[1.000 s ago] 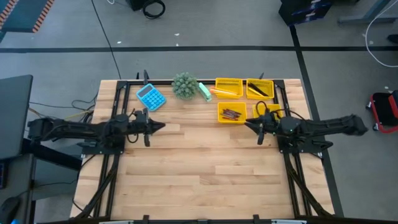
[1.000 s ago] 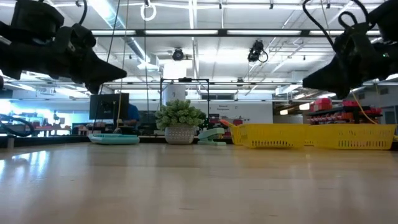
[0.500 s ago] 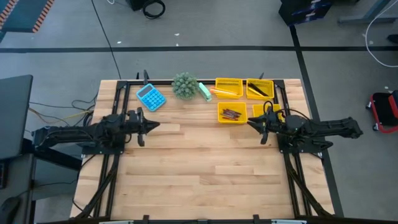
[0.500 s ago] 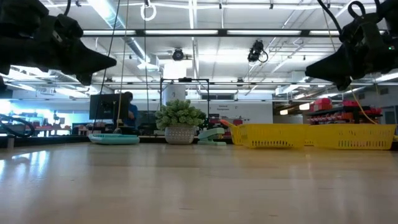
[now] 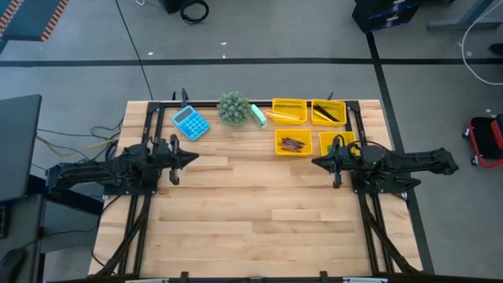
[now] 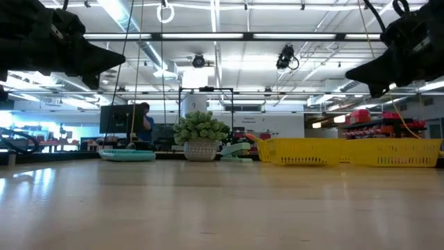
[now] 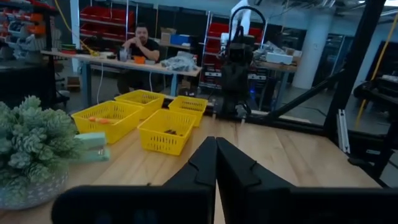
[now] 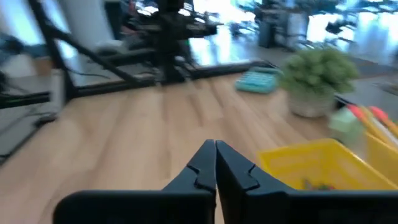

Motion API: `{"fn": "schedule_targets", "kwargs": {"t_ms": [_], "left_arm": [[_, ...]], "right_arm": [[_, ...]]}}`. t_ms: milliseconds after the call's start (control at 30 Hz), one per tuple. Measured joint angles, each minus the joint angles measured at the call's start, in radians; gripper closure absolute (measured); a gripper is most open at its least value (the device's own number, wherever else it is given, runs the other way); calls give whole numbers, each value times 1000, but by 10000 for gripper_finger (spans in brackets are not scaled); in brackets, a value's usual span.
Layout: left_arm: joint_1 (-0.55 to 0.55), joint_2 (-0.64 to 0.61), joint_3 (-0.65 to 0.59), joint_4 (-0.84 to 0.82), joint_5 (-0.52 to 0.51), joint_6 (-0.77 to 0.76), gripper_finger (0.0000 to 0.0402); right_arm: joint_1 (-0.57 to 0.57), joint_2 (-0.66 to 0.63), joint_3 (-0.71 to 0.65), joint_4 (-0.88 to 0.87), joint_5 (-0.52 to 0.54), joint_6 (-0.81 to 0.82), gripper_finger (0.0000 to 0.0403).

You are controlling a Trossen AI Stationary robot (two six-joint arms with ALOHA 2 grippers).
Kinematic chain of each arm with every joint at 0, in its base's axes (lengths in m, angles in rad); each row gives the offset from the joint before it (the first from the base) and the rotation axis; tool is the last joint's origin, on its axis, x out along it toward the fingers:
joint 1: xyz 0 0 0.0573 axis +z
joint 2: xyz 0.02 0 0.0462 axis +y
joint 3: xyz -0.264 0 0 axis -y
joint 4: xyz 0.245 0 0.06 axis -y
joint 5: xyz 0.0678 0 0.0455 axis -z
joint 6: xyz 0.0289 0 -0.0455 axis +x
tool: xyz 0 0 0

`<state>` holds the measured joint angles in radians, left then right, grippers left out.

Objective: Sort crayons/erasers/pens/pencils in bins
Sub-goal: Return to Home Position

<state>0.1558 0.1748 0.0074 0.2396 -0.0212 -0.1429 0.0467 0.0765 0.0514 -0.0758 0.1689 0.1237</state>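
A wooden surface (image 5: 251, 204) seen from above, with two dark robot arms lying low over it from either side.

At the left, the left gripper (image 5: 191, 158) hangs above bare wood, its fingers pressed together and holding nothing. Just beyond it along the back edge sit a blue calculator (image 5: 190, 122), then a small potted plant (image 5: 233, 108), then a pale green object (image 5: 258, 115) beside the pot.

Right of these stand the four yellow bins (image 5: 288, 111), grouped two by two near the back right corner. One back bin holds long orange pencils (image 5: 284, 116), the other dark pens (image 5: 328, 115). The front left bin holds short reddish crayons (image 5: 294, 144). The front right bin is partly hidden by the right arm, so its contents cannot be told.

The right gripper (image 5: 318, 163) hovers just in front of the bins, fingers pressed together, empty.

No loose stationery shows on the open wood, so the sorting looks finished or nearly so.

These items are likely light, stiff and thin. Crayons may snap; round pens and pencils may roll or slip. A pinch across the middle of the shaft would suit best. The bins' low walls and the nearby plant would crowd any reach.
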Motion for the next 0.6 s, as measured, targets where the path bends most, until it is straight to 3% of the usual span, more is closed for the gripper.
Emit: {"fn": "schedule_targets", "kwargs": {"t_ms": [167, 400, 600], "left_arm": [[0, -2, 0, 16, 0, 4, 396], [0, -1, 0, 71, 6, -3, 388], [-1, 0, 0, 91, 88, -4, 393]], "right_arm": [[0, -1, -22, 139, -147, -48, 397], [0, 1, -45, 103, -154, -53, 398], [0, 1, -45, 107, -154, -56, 397]]}}
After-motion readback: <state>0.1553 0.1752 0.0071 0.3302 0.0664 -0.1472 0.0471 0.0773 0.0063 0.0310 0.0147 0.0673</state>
